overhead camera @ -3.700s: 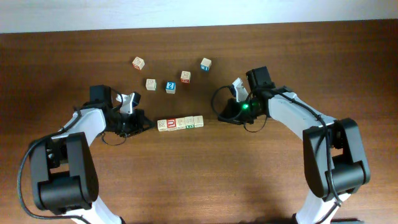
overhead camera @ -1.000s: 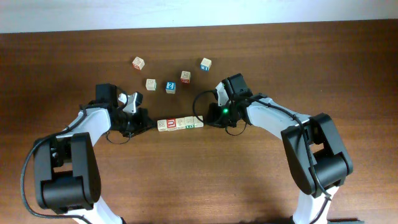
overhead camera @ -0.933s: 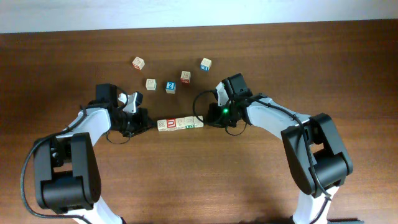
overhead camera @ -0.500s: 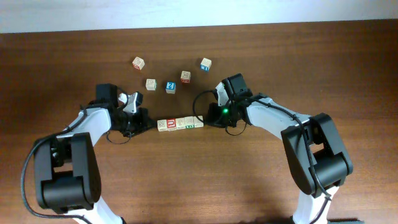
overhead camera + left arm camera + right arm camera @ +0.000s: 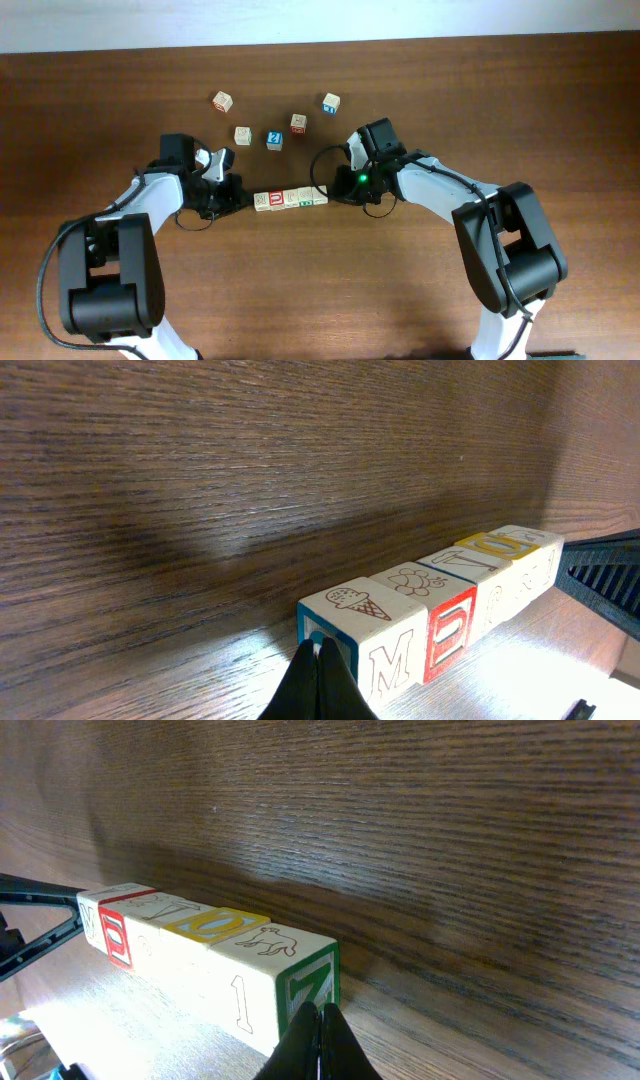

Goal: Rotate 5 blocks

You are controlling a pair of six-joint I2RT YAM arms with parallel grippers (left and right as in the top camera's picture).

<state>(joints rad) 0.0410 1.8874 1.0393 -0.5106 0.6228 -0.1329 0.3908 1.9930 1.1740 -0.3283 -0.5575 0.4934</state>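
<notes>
Several light-wood blocks lie end to end in a row at the table's middle, the second from the left with a red-framed top. My left gripper is shut, its tip against the row's left end. In the left wrist view the closed fingertips touch the blue-framed end face of the ice-cream block. My right gripper is also shut, at the row's right end. In the right wrist view its tip meets the green Z face of the last block. Neither gripper holds anything.
Loose cubes lie scattered behind the row: one at far left, a tan one, a blue-faced one, a red-marked one and another blue-faced one. Both arms' cables hang close to the row's ends.
The right arm swung left to the row's right end earlier and has held there. In the last half second the left arm shifted slightly right against the left end.
</notes>
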